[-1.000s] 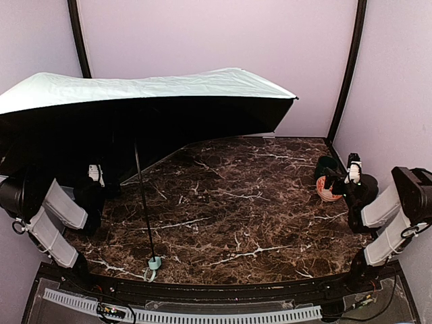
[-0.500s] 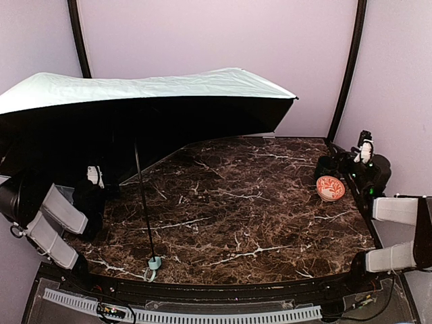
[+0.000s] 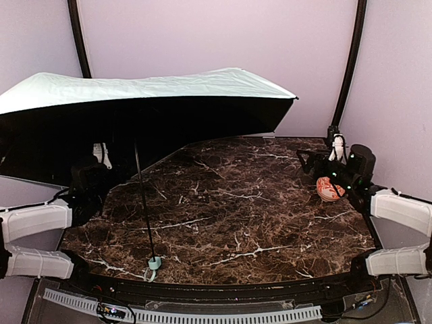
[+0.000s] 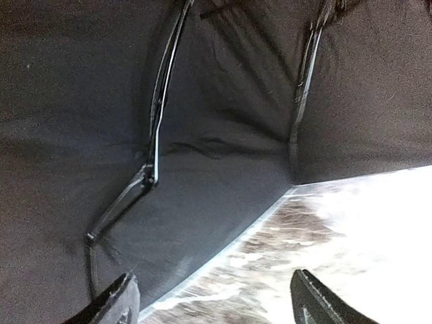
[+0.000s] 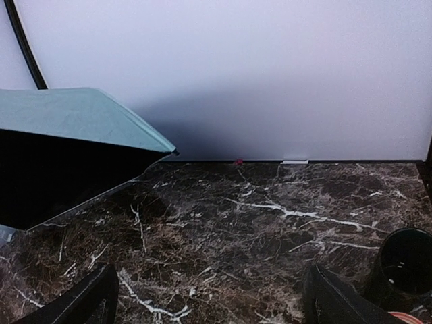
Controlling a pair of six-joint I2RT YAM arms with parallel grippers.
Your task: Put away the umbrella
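The umbrella (image 3: 148, 88) stands open at the back left, mint-green outside and black inside, its rim resting on the table. Its thin shaft (image 3: 143, 202) slopes down to the mint handle (image 3: 154, 262) at the table's front edge. My left gripper (image 3: 93, 172) is under the canopy, left of the shaft, open and empty. In the left wrist view the gripper (image 4: 212, 307) faces the black lining and ribs (image 4: 158, 121). My right gripper (image 3: 312, 160) is open and empty at the far right. In its view (image 5: 209, 297) it looks across the table at the canopy's edge (image 5: 74, 115).
A small orange-and-white round object (image 3: 329, 189) lies on the marble table (image 3: 236, 216) under my right arm. A dark cup (image 5: 405, 266) stands beside it. Lilac walls and black poles close in the back and sides.
My left arm has lowered and reached forward, its gripper moving farther under the canopy. My right arm has swung down and left, over the orange object. The umbrella has not moved.
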